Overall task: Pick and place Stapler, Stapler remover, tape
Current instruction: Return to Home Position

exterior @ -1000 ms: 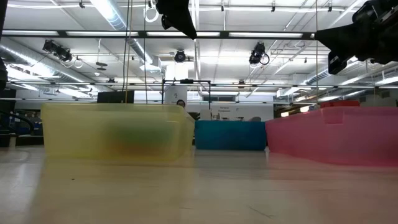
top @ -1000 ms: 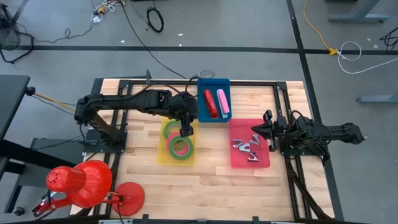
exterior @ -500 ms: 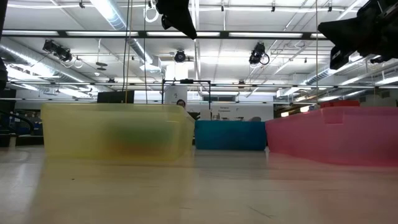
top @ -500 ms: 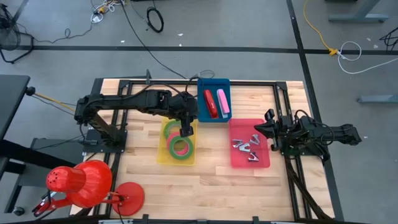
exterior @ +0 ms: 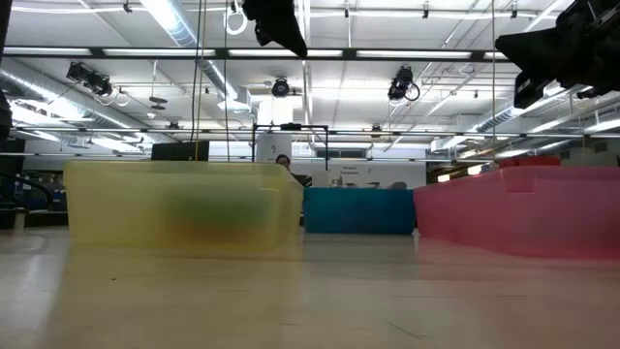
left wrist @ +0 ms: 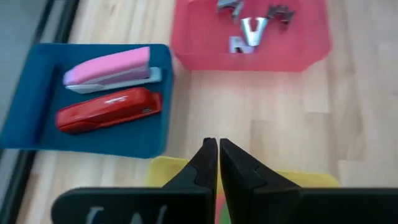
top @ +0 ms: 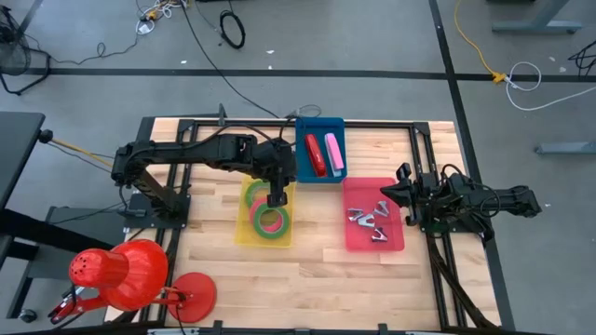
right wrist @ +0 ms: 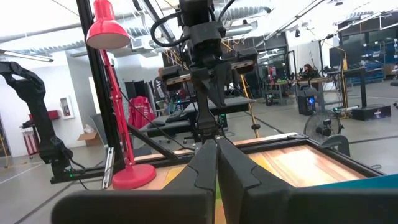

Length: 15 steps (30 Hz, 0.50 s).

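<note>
I see the left gripper (top: pixel 277 196) hanging above the yellow bin (top: pixel 244 233) with its fingers (left wrist: pixel 208 163) pressed together on nothing, and in that bin lies the green tape (top: pixel 261 223) beside a second roll. The right gripper (right wrist: pixel 216 144) is also pinched closed and empty, held at the right edge of the red bin (top: pixel 372 244), where the metal staple removers (top: pixel 371 220) lie in a loose cluster. Behind them, the blue bin (top: pixel 320 180) holds the red stapler (top: pixel 316 154) and the pink stapler (top: pixel 333 152) side by side.
</note>
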Each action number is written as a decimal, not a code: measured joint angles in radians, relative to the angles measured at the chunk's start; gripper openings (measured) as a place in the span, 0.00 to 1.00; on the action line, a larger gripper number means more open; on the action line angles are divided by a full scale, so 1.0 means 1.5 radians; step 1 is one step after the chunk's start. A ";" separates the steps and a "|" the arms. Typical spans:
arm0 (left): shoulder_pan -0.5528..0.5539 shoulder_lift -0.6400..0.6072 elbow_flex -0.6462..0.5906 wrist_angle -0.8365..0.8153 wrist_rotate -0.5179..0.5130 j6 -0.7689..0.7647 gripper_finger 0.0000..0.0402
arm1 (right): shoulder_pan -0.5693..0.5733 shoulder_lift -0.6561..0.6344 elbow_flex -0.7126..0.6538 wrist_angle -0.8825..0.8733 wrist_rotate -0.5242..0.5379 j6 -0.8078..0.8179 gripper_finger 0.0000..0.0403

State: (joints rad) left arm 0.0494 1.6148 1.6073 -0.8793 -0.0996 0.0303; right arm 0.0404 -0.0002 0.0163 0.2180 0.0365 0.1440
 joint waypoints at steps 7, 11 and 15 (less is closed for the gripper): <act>0.000 0.002 -0.040 0.113 0.057 -0.008 0.01 | 0.000 0.000 0.000 -0.001 0.000 -0.001 0.04; -0.001 0.002 -0.079 0.194 0.092 -0.001 0.01 | 0.000 0.000 0.000 -0.001 0.000 -0.001 0.04; -0.008 0.002 -0.110 0.219 0.105 0.006 0.01 | 0.000 0.000 0.000 -0.002 0.000 -0.001 0.04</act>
State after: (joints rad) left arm 0.0379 1.6175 1.4419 -0.5504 0.0580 0.0392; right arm 0.0406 -0.0002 0.0164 0.2157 0.0368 0.1429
